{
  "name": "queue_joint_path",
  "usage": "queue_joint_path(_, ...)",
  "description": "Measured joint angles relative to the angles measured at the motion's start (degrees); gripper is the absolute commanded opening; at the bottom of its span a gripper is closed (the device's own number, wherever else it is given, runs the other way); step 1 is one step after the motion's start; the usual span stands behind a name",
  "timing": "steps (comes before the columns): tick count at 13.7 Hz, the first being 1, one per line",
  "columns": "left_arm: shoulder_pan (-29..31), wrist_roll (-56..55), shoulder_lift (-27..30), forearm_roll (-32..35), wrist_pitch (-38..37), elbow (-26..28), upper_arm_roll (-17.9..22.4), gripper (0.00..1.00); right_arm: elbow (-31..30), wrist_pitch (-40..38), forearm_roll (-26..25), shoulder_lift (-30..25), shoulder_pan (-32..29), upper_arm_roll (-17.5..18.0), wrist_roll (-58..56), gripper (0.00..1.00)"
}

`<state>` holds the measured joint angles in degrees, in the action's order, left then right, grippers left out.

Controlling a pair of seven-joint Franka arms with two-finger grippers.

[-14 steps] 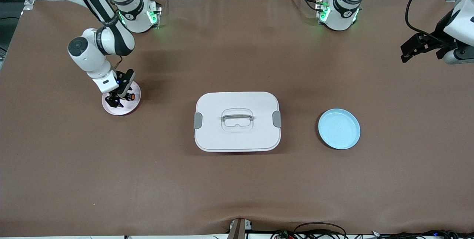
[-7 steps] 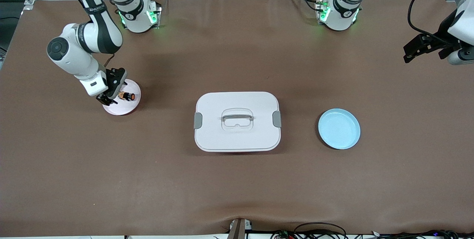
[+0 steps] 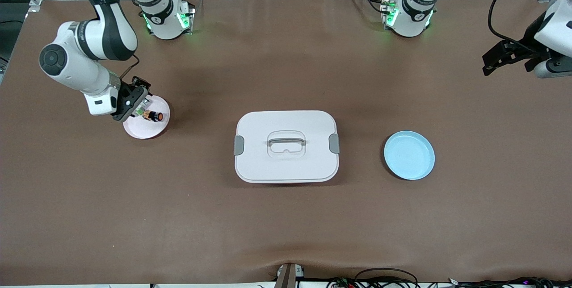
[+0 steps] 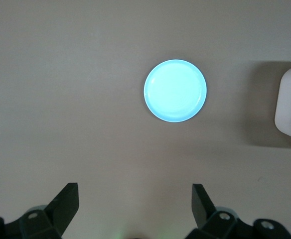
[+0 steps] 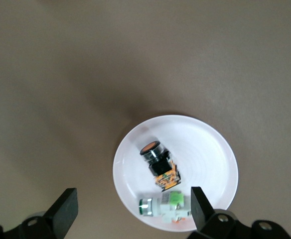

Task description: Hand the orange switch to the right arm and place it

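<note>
Fingers spread and empty on both grippers, the right gripper (image 3: pixel 134 100) should lift straight off the pink plate (image 3: pixel 142 132) (orange switch (image 3: pixel 154 116) lies there), while the left gripper (image 3: pixel 496 58) waits over the desk (image 3: pixel 286 225).

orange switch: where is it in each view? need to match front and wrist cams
Front view: the orange switch lies on the pink plate at the right arm's end of the table, just beside the right pincer.
Right wrist view: orange switch lies on that plate, next to a grey-white and green part.
Left wrist view: not in it; only the blue plate and a corner of the white box show.
Shared landmark: the pink plate.
</note>
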<state>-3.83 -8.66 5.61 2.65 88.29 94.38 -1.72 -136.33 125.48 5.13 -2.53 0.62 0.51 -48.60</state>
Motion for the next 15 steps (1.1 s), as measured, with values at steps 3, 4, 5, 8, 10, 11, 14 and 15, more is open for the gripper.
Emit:
queue_joint_path(3, -0.02, 0.02, 0.0, -0.64, 0.0, 0.03, -0.01, 1.0, 2.99, -5.92, -0.07, -2.57, -0.02, -0.11, 12.88, 1.0)
queue_joint_path(4, -0.02, 0.1, 0.0, -0.76, -0.07, 0.04, -0.02, 1.0, 4.13, -8.36, -0.11, -3.45, -0.03, -0.15, 17.34, 1.0)
queue_joint_path(5, -0.03, 0.61, 0.0, -0.79, -0.16, 0.05, -0.02, 1.0, 5.67, -10.73, -0.16, -4.09, -0.04, -0.16, 22.0, 1.0)
queue_joint_path(8, -0.03, 3.52, -0.01, -0.82, -0.6, 0.13, -0.02, 1.0, 9.81, -13.92, -0.27, -4.73, -0.04, -0.11, 34.83, 1.0)
queue_joint_path(10, -0.04, 4.17, -0.01, -0.88, -0.63, 0.17, -0.08, 1.0, 13.07, -16.94, -0.59, -4.69, -0.03, 0.14, 42.85, 1.0)
queue_joint_path(11, -0.05, 4.18, -0.01, -0.94, -0.63, 0.17, -0.15, 1.0, 15.56, -19.7, -0.84, -4.65, -0.03, 0.17, 45.62, 1.0)
queue_joint_path(14, -0.06, 4.18, -0.01, -1.69, -0.63, 0.18, -0.21, 1.0, 23.31, -25.34, -1.19, -4.62, -0.21, -0.21, 51.83, 1.0)
queue_joint_path(15, -0.06, 4.18, -0.02, -1.92, -0.63, 0.18, -0.22, 1.0, 25.36, -25.76, -1.69, -4.6, -0.54, -0.29, 53.58, 1.0)
